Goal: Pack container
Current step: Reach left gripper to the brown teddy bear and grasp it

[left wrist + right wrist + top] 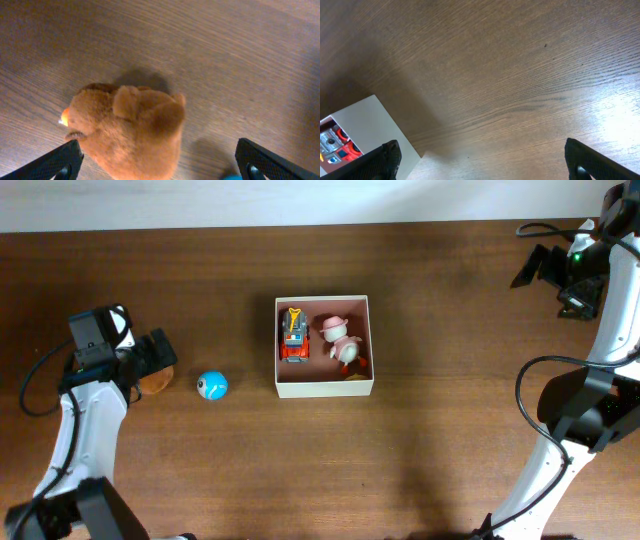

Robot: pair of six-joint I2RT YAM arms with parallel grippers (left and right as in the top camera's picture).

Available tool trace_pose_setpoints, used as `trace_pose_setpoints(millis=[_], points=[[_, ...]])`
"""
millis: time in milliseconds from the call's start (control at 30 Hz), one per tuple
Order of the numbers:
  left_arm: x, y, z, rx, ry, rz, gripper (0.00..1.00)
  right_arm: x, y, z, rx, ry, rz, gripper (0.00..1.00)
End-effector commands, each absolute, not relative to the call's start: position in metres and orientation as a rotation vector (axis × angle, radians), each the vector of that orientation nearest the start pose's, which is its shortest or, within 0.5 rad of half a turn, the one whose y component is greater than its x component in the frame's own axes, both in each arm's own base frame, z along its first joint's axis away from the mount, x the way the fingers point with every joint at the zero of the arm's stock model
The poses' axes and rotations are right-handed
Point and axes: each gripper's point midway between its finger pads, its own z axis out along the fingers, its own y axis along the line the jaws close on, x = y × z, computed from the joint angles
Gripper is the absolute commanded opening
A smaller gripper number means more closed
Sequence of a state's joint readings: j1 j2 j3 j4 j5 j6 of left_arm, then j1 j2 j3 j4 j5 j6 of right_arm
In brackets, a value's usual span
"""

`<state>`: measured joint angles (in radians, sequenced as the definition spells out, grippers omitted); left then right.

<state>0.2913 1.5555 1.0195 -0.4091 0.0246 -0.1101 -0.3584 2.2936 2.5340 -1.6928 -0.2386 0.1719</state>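
Note:
The container [322,387] is a square cream-walled box with a pinkish inside, at the table's middle. In it lie a red toy truck [293,337] and a pink-and-white plush [340,341]. Its corner shows in the right wrist view [367,125]. A brown plush toy [154,381] lies at the left, partly hidden under my left gripper [158,356]. In the left wrist view the brown plush [127,130] sits between the open fingers of my left gripper [160,165]. A blue ball [212,386] lies right of it. My right gripper [535,267] is open and empty at the far right.
The wooden table [450,430] runs to a pale wall edge at the back. Black cables hang by both arms.

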Motion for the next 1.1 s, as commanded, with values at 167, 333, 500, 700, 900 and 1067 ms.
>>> trace_pose_setpoints(millis=[167,333,500,700,900,1067], points=[[0.397,0.122,0.082,-0.524,2.483,0.084,0.94,0.433,-0.114,0.194,0.735,2.878,0.361,0.99],[0.396,0.121,0.073,-0.527,2.509,0.075,0.48,0.433,-0.114,0.194,0.735,2.878,0.361,0.99],[0.395,0.120,0.072,-0.527,2.514,0.071,0.18,0.433,-0.114,0.194,0.735,2.878,0.361,0.99],[0.394,0.120,0.071,-0.528,2.520,0.071,0.16,0.433,-0.114,0.194,0.735,2.878,0.361,0.99],[0.396,0.120,0.072,-0.526,2.511,0.072,0.68,0.433,-0.114,0.194,0.735,2.878,0.361,0.99],[0.396,0.120,0.060,-0.531,2.534,0.069,0.70,0.433,-0.114,0.194,0.735,2.878,0.361,0.99]])
